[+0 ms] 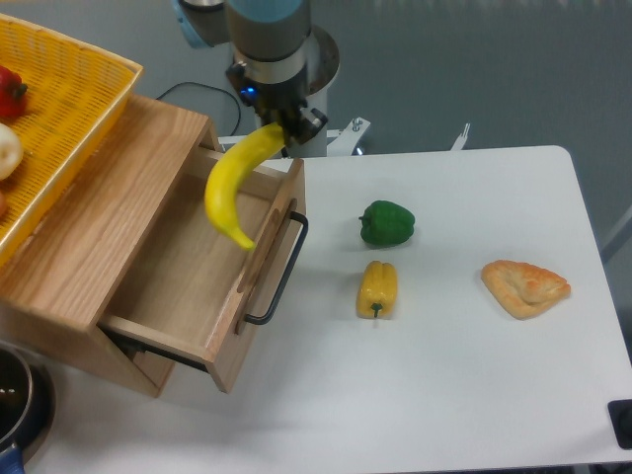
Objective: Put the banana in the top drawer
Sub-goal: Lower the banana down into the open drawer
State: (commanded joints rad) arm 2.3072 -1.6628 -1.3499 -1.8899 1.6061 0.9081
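Carrying the banana (pixel 231 194) to the top drawer (pixel 188 272) is judged to be the step in hand. The banana is clamped at its upper, stem end by the gripper (pixel 281 126), whose fingers are closed on it. The fruit hangs downward and to the left, clear of all surfaces, with its lower tip seen over the right part of the open drawer cavity, just beside the front panel. The drawer is pulled out toward the near right, and its black wire handle (pixel 281 269) is exposed on the front panel.

For the next move, a small further shift to the left is called for, so that the whole length of the banana is brought over the drawer floor. A descent is then required, with clearance kept from the front panel and side walls, before the fingers are parted. Contact between the lower tip and the panel edge is judged to be the main risk.

On the white table (pixel 444 395), a green bell pepper (pixel 386 222), a yellow bell pepper (pixel 377 288) and a pastry (pixel 525 286) are left untouched. A yellow woven basket (pixel 59 109) is seated on the cabinet top at the far left.

A small round red-ringed label on the robot base is now hidden behind the arm; its content cannot be read. No brand marks are legible.
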